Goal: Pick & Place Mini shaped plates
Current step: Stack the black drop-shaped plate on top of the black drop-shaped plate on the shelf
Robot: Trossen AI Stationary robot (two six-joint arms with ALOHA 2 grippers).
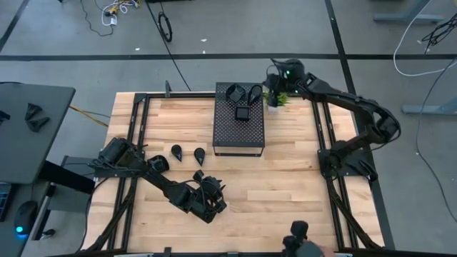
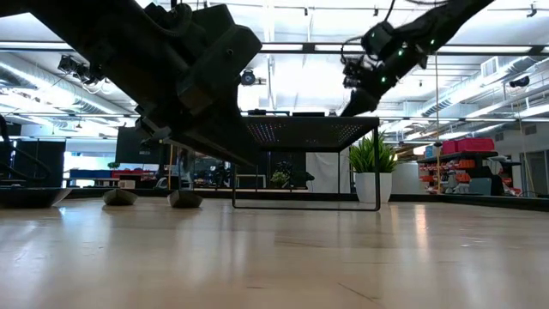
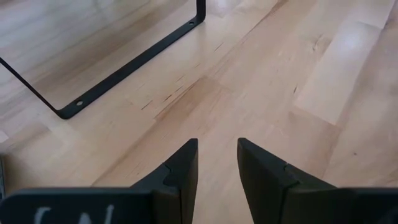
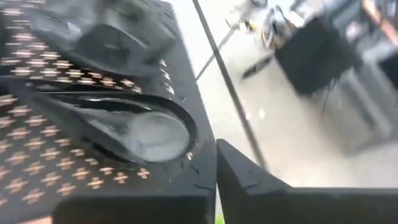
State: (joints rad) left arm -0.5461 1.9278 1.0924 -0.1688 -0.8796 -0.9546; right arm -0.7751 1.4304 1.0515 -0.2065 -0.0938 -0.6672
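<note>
Place step wrapping up: right tool (image 1: 275,80) fingers together, empty, at far corner of perforated box (image 1: 240,135); three mini plates (image 1: 243,93) on box top, two teardrop plates (image 1: 188,153) left on counter (image 1: 285,193); left tool (image 1: 211,200) fingers apart, empty, should go get those next

The left arm lies low across the lower left of the high view, its left gripper (image 1: 212,203) parted and empty. The right arm reaches to upper centre, right gripper (image 1: 273,80) closed.
</note>
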